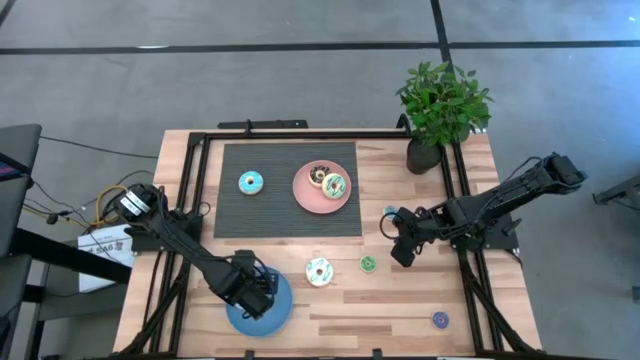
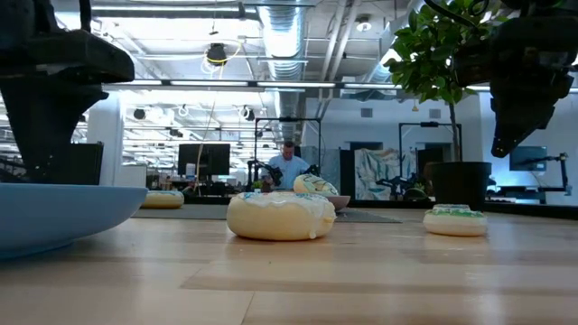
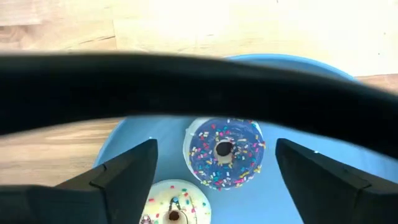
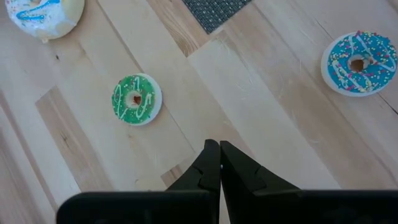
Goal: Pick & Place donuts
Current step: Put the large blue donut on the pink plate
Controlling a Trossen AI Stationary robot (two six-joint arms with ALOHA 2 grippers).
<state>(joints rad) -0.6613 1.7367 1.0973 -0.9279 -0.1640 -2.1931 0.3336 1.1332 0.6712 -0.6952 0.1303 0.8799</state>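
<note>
I've got the left gripper [image 3: 214, 171] over the round blue plate [image 1: 268, 318], fingers spread, gripping nothing. Between them, below, a dark-blue sprinkled toy donut [image 3: 224, 152] lies flat, hole up, no long axis; a white-iced donut [image 3: 176, 210] sits beside it. Right gripper [image 4: 219, 163] is clenched empty above bare wood w/ a small green-iced donut [image 4: 136, 99] nearby.

Bright overhead ceiling light; left wrist view overexposed at the top; low-view foreground blurred.
</note>
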